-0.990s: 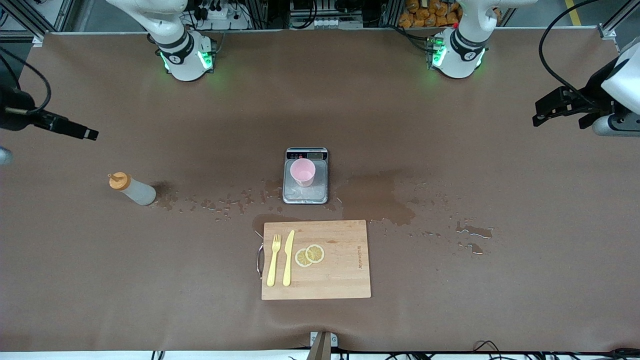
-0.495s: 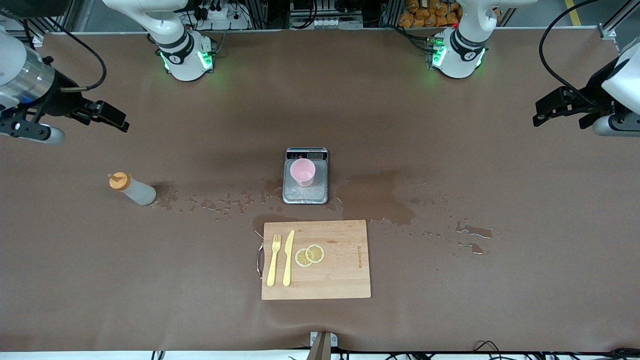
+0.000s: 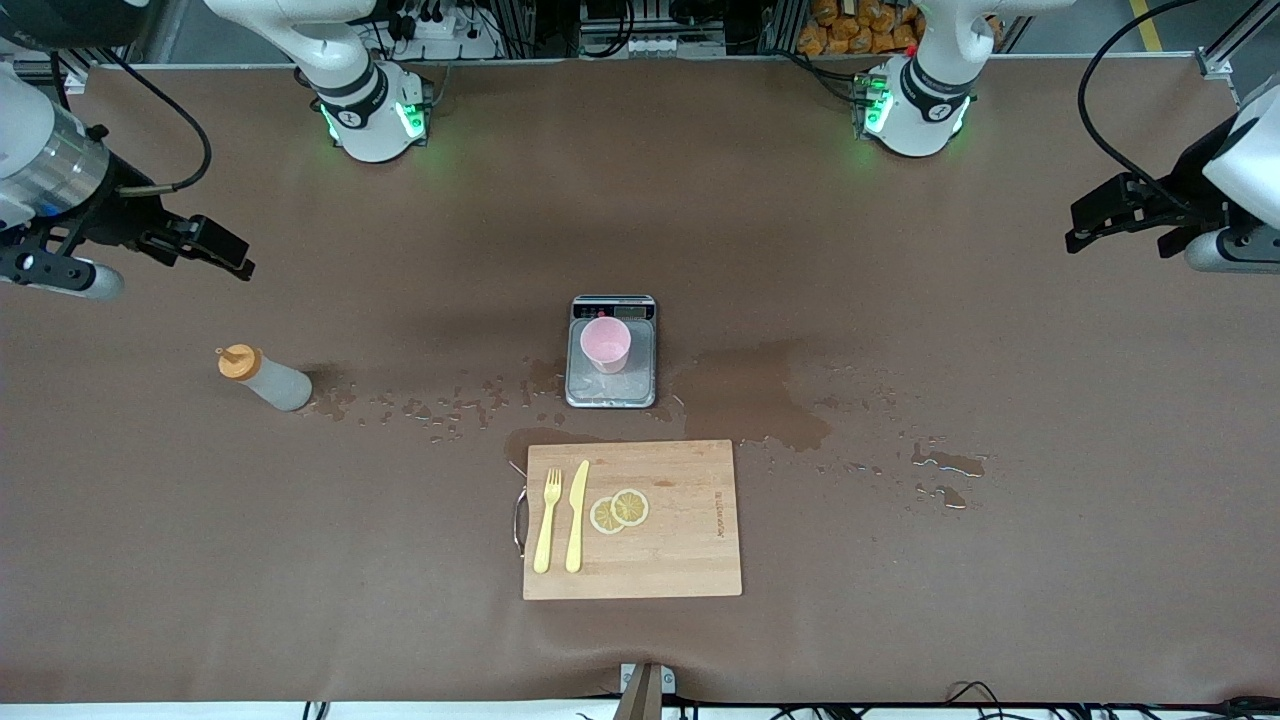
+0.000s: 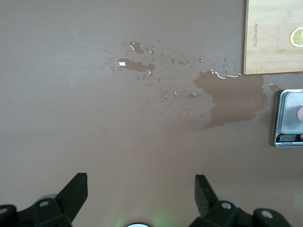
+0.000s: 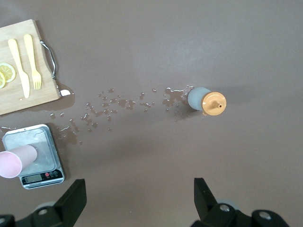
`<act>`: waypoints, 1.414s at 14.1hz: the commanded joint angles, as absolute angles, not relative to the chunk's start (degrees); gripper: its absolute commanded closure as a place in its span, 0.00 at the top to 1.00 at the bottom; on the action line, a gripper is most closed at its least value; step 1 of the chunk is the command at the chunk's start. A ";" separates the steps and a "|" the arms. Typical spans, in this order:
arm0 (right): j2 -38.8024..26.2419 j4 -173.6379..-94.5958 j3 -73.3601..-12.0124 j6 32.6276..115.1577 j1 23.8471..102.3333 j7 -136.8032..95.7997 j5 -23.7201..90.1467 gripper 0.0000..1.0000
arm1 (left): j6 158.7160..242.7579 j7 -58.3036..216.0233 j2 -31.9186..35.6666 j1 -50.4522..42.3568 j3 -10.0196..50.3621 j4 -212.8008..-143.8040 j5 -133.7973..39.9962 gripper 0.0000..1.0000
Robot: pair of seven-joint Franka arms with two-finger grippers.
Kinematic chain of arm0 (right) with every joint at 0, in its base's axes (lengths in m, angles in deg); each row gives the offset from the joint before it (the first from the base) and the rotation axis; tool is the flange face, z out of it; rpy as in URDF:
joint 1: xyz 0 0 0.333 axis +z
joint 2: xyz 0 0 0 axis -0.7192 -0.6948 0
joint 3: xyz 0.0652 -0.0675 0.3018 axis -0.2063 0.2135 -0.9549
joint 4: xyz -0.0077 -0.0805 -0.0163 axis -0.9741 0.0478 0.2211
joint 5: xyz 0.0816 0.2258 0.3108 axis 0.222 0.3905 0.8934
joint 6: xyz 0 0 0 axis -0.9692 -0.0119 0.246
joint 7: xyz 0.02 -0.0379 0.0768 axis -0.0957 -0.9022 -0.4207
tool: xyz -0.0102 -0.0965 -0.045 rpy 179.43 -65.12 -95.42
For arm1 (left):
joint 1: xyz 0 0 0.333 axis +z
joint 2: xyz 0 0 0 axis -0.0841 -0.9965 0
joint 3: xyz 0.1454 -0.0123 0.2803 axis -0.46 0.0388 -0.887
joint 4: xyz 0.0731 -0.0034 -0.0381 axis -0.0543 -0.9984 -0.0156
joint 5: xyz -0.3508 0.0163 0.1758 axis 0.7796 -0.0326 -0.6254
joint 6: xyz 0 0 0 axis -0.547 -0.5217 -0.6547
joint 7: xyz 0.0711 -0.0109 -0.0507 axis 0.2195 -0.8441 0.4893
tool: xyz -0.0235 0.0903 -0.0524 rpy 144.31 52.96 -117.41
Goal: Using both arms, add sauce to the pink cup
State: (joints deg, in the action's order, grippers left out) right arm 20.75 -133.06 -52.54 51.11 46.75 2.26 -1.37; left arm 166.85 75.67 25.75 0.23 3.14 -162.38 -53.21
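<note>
The sauce (image 3: 262, 377) stands upright toward the right arm's end of the worktop (image 3: 900, 600), beside a trail of spilled drops. The pink cup (image 3: 606, 345) sits on the scale (image 3: 611, 385), partly cut off in both wrist views. The right pincer (image 3: 215, 243) hangs open above the worktop near the bottle; the left pincer (image 3: 1100, 215) waits open, its arm cropped.

cutting board (image 3: 660, 560) print, scale (image 3: 611, 385) display, both illegible
</note>
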 commanded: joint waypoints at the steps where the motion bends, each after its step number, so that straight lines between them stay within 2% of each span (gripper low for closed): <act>1: 21.32 -132.57 -52.53 52.05 46.70 1.84 -3.63 1.00 | 166.89 76.01 26.35 0.34 3.25 -162.70 -53.34 1.00; 4: 21.49 -131.08 -53.23 54.07 46.52 1.76 -8.97 1.00 | 166.89 76.01 26.35 0.43 3.34 -162.79 -53.26 1.00; 20: 20.88 -130.81 -53.32 54.68 46.70 2.64 -6.97 1.00 | 166.89 75.66 26.27 0.43 3.34 -162.70 -53.34 1.00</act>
